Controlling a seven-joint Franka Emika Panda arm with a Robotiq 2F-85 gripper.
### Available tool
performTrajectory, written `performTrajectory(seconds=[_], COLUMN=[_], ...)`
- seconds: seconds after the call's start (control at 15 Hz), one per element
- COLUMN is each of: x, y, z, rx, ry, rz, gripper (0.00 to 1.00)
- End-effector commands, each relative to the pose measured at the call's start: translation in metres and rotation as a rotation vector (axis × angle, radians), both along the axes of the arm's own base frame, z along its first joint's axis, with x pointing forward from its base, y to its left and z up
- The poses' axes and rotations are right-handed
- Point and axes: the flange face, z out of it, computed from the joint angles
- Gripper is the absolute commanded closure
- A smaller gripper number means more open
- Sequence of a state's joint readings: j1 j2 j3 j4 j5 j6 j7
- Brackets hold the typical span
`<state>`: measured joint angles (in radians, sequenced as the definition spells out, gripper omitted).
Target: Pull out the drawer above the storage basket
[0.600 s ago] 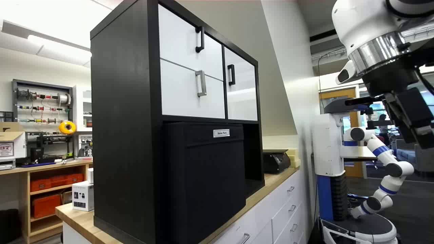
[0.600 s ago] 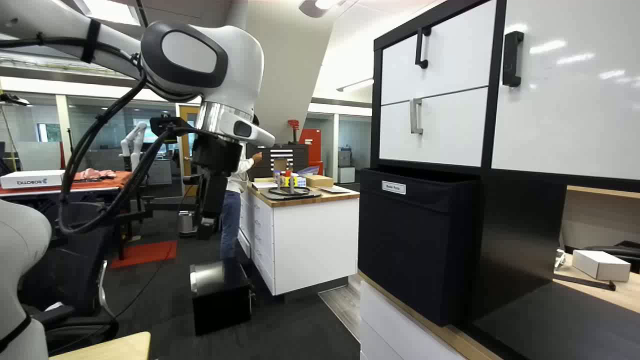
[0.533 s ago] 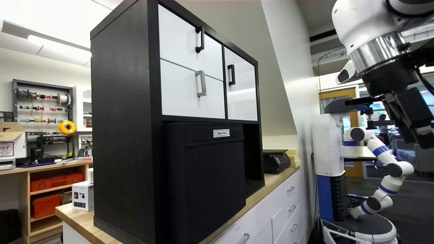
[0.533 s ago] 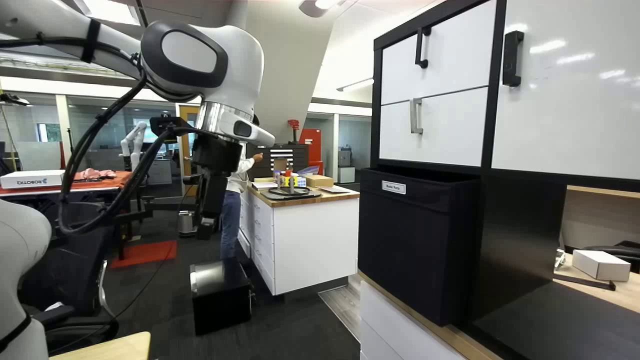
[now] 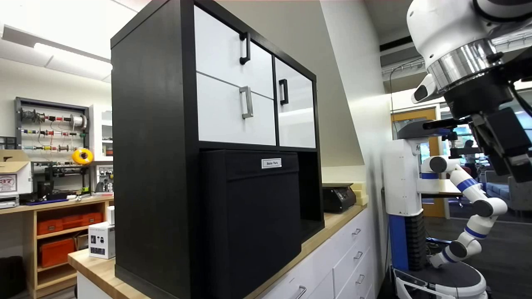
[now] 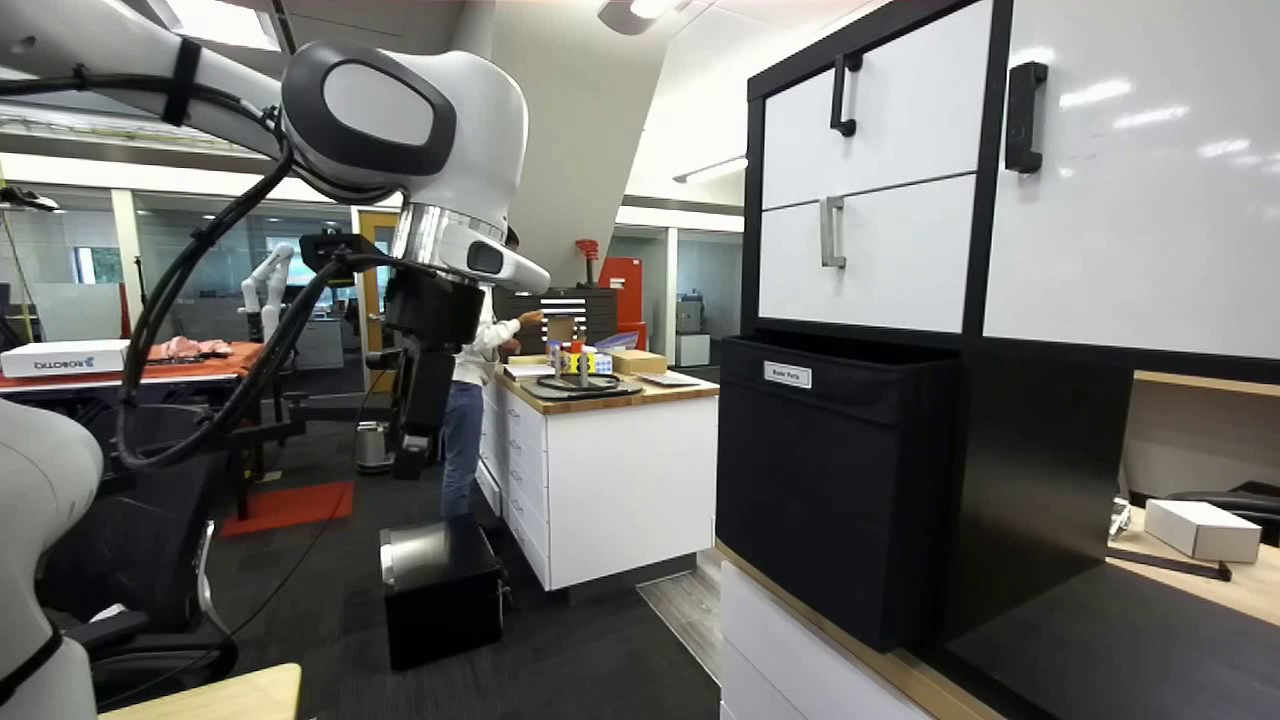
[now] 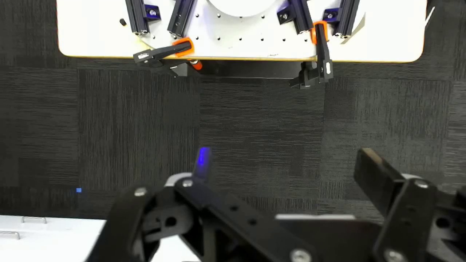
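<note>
GRIPPER [image 7: 285,160] SPREAD WIDE, WELL APART FROM CABINET [image 5: 149,166]

Rm is workshop-type w/ dark carpet [image 7: 255,134]. In an exterior view, person [image 6: 463,430] in jeans stands by wood-topped bench [image 6: 630,490], partly hidden behind the arm [image 6: 490,130]. Black cabinet sits on wood-topped counter [image 5: 99,270]; in an exterior view, white robot [image 5: 403,178] w/ blue bands stands beyond. Wrist view has white table [image 7: 386,32] across the top, 2 black & orange clamps [image 7: 324,54] on its edge.

Basket [image 5: 262,224], black, sits in cabinet's lower bay, jutting a bit past the frame. Upper drawer [image 5: 220,50] & lower drawer [image 5: 220,112], both white-fronted, are stacked above it, pushed in flush; white door [image 5: 297,124] just beside.

Gripper hangs tips-down over the carpet. Fingers [image 7: 378,178] far apart, poss. max spread, can't tell exactly; carpet shows b/w them. Holds nothing, touches nothing.

Black handle [image 5: 246,47] on upper drawer, grey handle [image 5: 248,104] on lower, both approx. vertical. White label [image 5: 271,163] nr basket's top edge; print too small to be sure of.
</note>
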<state>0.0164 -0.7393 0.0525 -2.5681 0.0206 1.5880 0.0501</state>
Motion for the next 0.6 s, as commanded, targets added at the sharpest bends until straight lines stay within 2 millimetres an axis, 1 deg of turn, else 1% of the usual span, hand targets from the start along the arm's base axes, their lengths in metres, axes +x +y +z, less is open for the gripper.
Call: performTrajectory(seconds=[0.0,0.2,0.53], x=[0.002,0.012,0.042], y=[0.001,0.001,0.001], z=[0.005,0.016,0.049], rx=[-0.008,-0.027,-0.055], ry=[-0.026,-0.079,-0.261], rz=[0.007,0.017,0.020], gripper=[0.00,0.00,0.00])
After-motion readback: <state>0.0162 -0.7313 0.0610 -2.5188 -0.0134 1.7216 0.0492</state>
